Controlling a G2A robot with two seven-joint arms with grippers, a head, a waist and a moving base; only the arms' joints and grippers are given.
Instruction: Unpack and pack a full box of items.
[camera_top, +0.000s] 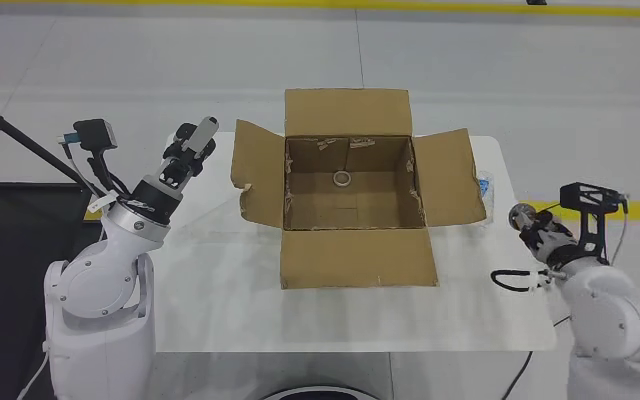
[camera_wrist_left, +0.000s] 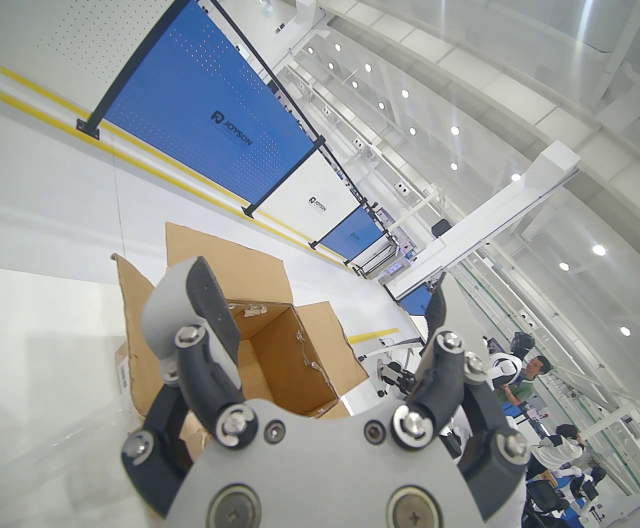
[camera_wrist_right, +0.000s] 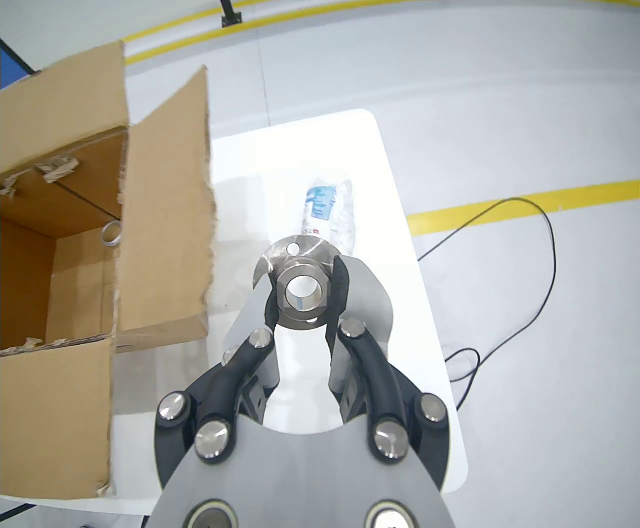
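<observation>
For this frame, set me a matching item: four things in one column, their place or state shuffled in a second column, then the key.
Things
1. small ring
2. metal flanged fitting
3. clear plastic packet
4. left gripper

Places or states
A. open, holding nothing
B. lying on the table beside the cardboard box, on the right arm's side
C. on the floor inside the cardboard box
D. clamped in the right gripper

Pairs: 1-C; 2-D; 3-B; 4-A
</observation>
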